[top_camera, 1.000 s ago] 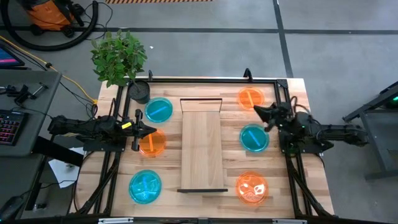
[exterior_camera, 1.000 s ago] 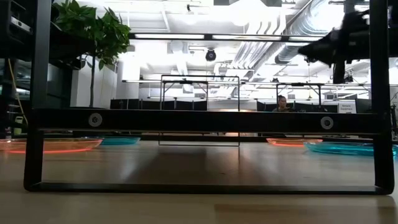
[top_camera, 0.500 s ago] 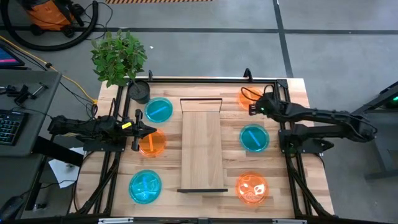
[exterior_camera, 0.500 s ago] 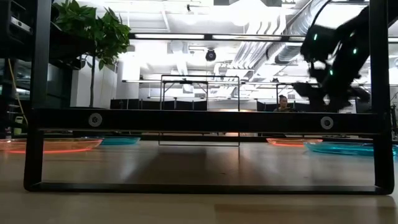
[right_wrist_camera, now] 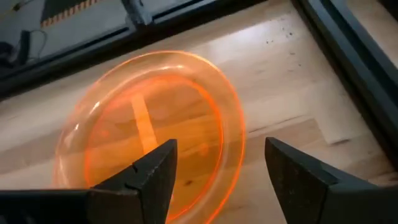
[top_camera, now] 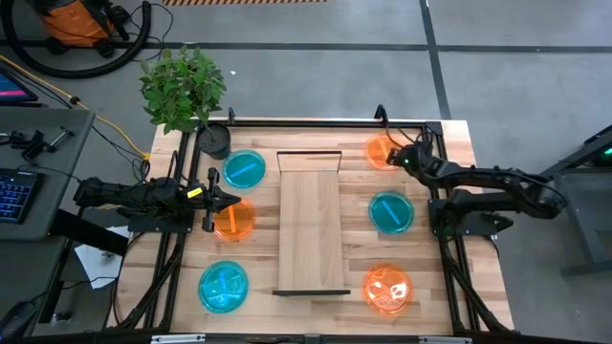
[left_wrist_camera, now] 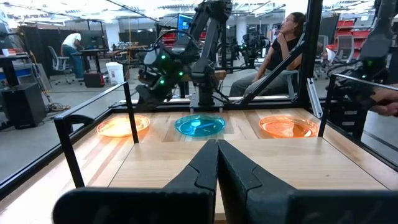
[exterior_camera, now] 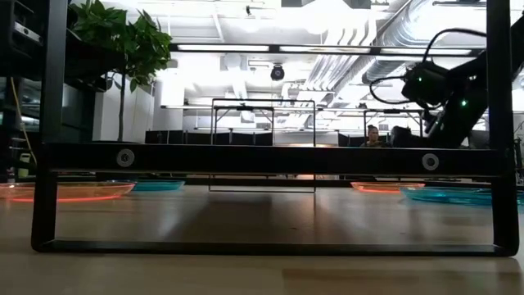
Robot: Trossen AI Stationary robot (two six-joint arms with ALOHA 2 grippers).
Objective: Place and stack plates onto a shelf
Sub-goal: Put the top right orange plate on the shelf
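The shelf (top_camera: 310, 234), a long light-wood board with dark end rails, lies along the table's middle. Three plates rest flat on each side of it. On the right are an orange one (top_camera: 383, 151), a cyan one (top_camera: 391, 212) and an orange one (top_camera: 386, 290). On the left are a cyan one (top_camera: 244, 169), an orange one (top_camera: 234, 221) and a cyan one (top_camera: 223, 286). My right gripper (right_wrist_camera: 221, 165) is open, tipped down just over the far-right orange plate (right_wrist_camera: 149, 124), with its fingers either side of the rim's near part. My left gripper (top_camera: 218, 201) waits shut above the left orange plate.
A black pot (top_camera: 214, 143) with a leafy plant (top_camera: 182, 86) stands at the far left corner. A dark metal frame (top_camera: 306, 122) runs round the table's far edge and sides. People sit in the room beyond the table's right side (left_wrist_camera: 283, 46).
My right gripper has swung from above the table's right side toward the far edge and down to the far-right orange plate. It has tipped from about level to slanting down, and its fingers have opened. The plates and my left arm have kept still.
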